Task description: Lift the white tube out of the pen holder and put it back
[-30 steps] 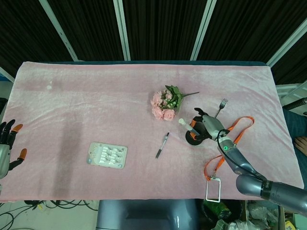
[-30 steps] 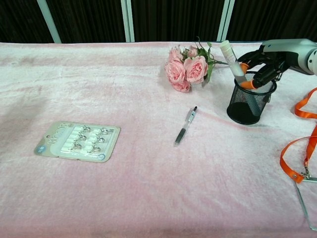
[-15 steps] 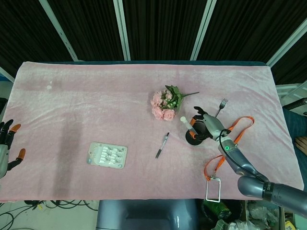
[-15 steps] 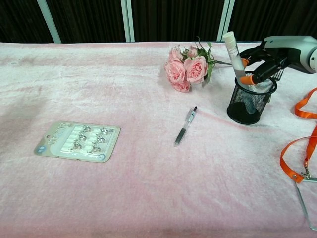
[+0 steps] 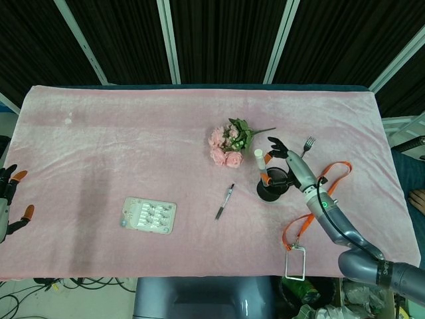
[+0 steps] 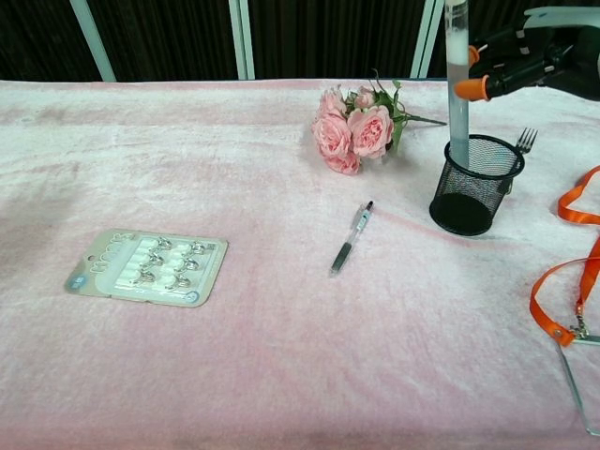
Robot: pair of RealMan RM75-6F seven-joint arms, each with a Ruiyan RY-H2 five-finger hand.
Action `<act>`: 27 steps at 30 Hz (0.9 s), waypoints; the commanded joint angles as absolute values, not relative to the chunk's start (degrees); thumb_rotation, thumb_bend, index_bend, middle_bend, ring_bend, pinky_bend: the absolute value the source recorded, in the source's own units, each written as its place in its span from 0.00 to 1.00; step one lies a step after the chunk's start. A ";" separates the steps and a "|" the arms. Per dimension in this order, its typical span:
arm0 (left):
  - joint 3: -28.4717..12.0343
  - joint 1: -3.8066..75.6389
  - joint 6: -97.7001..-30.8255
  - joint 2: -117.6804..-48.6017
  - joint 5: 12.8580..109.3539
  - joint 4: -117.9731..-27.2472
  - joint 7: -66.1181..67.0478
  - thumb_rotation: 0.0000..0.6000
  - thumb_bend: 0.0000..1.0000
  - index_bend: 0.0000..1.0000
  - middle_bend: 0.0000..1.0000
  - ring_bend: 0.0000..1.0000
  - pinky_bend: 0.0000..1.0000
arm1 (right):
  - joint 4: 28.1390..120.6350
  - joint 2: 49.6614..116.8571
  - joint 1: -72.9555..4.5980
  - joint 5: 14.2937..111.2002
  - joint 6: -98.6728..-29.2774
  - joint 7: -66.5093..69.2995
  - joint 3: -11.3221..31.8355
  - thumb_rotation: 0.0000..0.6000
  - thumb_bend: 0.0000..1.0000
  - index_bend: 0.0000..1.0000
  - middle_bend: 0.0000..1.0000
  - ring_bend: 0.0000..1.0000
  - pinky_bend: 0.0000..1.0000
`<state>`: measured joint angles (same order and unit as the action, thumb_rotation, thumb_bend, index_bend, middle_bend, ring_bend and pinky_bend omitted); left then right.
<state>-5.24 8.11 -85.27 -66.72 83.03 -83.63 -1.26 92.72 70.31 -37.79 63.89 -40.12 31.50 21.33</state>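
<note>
The right hand (image 6: 514, 64) holds the white tube (image 6: 457, 84) between its fingertips. The tube stands upright, its bottom end just inside the black cup (image 6: 473, 186). The left hand (image 5: 8, 199) hangs open, holding nothing.

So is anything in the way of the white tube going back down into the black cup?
Nothing visible is. The right hand holds the white tube upright, its bottom end at the mouth of the pen holder, which looks empty inside. The flowers and fork sit off to the sides.
</note>
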 commanded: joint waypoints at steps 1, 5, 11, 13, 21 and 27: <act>-5.31 8.10 -85.14 -66.64 82.87 -83.66 -1.27 1.00 0.35 0.12 0.03 0.00 0.02 | 96.05 67.71 -36.86 65.84 -40.77 35.64 23.53 1.00 0.35 0.63 0.05 0.09 0.17; -5.26 8.00 -85.10 -66.54 82.82 -83.88 -1.18 1.00 0.35 0.12 0.03 0.00 0.02 | 101.71 64.67 -34.16 69.06 -43.41 46.24 27.44 1.00 0.35 0.63 0.05 0.09 0.17; -5.45 7.51 -85.84 -66.21 82.65 -84.36 -1.24 1.00 0.35 0.12 0.03 0.00 0.02 | 108.25 62.08 -26.79 78.52 -55.24 76.79 33.80 1.00 0.35 0.64 0.06 0.09 0.17; -5.48 7.48 -85.84 -66.16 82.61 -84.51 -1.25 1.00 0.35 0.12 0.03 0.00 0.02 | 107.31 61.28 -25.81 82.21 -56.85 83.98 33.57 1.00 0.35 0.64 0.06 0.09 0.17; -5.50 7.57 -85.50 -66.30 82.55 -84.78 -0.82 1.00 0.35 0.12 0.03 0.00 0.02 | 104.16 59.85 -25.46 93.25 -62.03 94.01 27.99 1.00 0.35 0.65 0.06 0.09 0.17; -5.58 7.61 -85.22 -66.43 82.29 -84.84 -0.60 1.00 0.35 0.12 0.03 0.00 0.02 | 106.43 62.05 -27.74 95.54 -58.98 75.84 21.90 1.00 0.35 0.66 0.06 0.09 0.17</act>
<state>-5.58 7.61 -85.21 -66.43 82.28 -84.84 -0.60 104.89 61.33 -26.91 92.34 -60.07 93.47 27.14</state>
